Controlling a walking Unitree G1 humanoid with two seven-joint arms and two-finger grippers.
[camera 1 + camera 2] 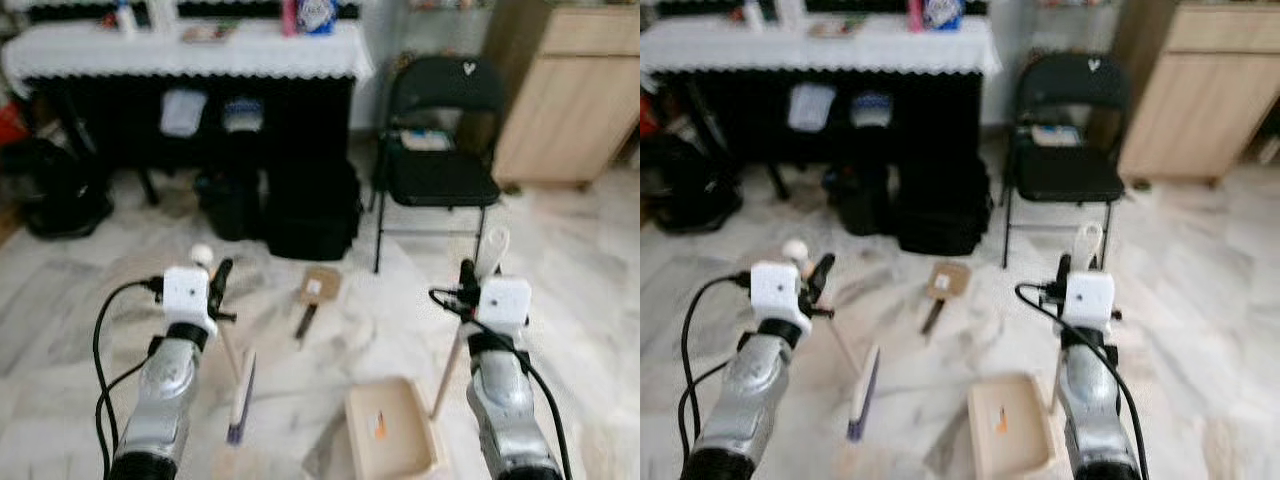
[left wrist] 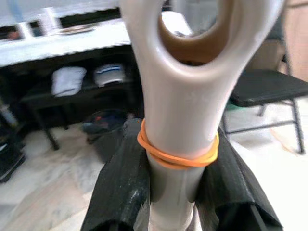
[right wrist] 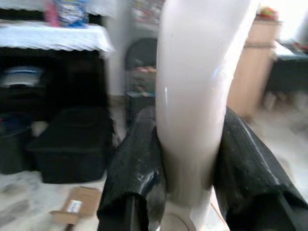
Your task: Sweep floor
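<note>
My left gripper (image 1: 216,288) is shut on the cream handle of a small broom (image 1: 241,392), whose bristle head rests on the marble floor between my arms. In the left wrist view the handle's looped end (image 2: 180,110) carries an orange rubber band and sits between my black fingers (image 2: 120,192). My right gripper (image 1: 467,282) is shut on the upright handle (image 3: 190,96) of a beige dustpan (image 1: 415,460), which stands on the floor to the left of my right arm. A small orange sticker is stuck inside the pan. A brown card piece (image 1: 319,287) with a dark strip lies on the floor ahead.
A black folding chair (image 1: 440,150) stands ahead on the right, beside a wooden cabinet (image 1: 570,100). A table with a white lace cloth (image 1: 190,50) spans the back. Black bags and a case (image 1: 310,205) sit under it.
</note>
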